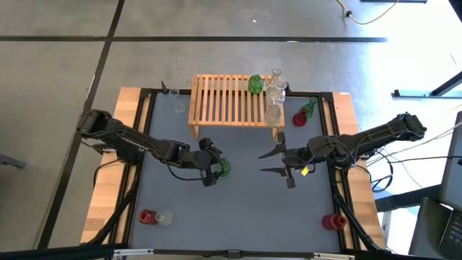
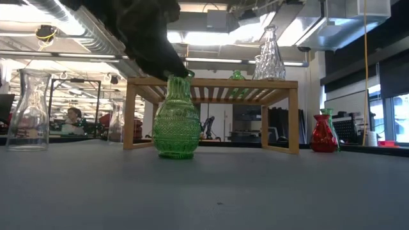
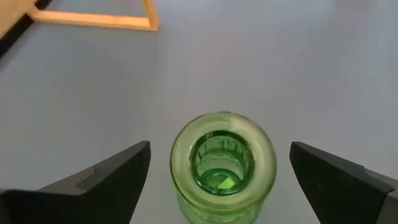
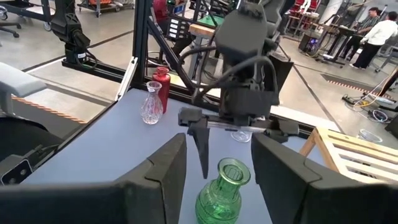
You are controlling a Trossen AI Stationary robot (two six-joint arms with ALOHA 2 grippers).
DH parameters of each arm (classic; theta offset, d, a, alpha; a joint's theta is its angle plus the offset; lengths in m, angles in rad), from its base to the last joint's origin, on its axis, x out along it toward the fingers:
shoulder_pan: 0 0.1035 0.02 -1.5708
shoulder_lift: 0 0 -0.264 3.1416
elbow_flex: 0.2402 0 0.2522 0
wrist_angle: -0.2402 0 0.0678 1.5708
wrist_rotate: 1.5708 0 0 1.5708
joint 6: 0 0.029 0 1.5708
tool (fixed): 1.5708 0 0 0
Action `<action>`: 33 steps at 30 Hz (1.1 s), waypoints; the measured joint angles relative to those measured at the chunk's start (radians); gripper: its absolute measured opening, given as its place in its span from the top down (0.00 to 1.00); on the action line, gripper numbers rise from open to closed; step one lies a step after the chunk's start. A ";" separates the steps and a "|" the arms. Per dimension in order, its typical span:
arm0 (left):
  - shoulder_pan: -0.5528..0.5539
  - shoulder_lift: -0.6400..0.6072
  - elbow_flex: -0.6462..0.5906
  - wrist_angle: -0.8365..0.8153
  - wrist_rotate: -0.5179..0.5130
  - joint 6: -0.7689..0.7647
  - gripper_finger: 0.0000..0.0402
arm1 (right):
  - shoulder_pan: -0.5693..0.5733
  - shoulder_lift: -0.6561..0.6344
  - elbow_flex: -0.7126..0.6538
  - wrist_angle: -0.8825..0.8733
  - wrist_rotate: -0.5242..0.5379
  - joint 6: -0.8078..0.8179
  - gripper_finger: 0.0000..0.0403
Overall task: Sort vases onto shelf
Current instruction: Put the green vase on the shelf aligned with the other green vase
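A bulbous, knobbly green glass vase with a flared round mouth stands upright on the grey worktop, at about six o'clock from the shelf, between the left gripper's wide-open, empty jaws.

A grey concrete floor with dark seam lines surrounds the table, whose grey top has light wood edges. Beyond the table, ceiling ducts and bright strip lights hang overhead. 1 person sits far behind it.
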 joint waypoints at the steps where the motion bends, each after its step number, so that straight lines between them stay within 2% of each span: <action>1: 0.003 0.008 0.000 -0.001 0.009 0.000 0.05 | 0.000 0.000 0.000 0.000 0.000 -0.007 0.58; 6: 0.013 0.016 0.000 0.009 0.041 0.000 0.06 | 0.000 0.000 0.000 0.000 0.000 -0.009 0.58; 9: 0.013 0.017 0.000 0.014 0.039 0.000 0.10 | 0.000 0.000 0.000 0.000 0.000 -0.009 0.58; 23: 0.013 0.017 0.000 0.018 0.038 0.003 0.44 | 0.000 0.000 0.000 0.000 0.000 -0.009 0.58; 29: 0.011 0.015 0.009 0.008 0.047 0.000 0.44 | 0.000 0.000 0.000 0.000 0.000 -0.009 0.58; 33: 0.001 0.015 0.087 -0.045 0.053 0.002 0.43 | 0.000 0.000 0.000 0.001 0.000 -0.010 0.58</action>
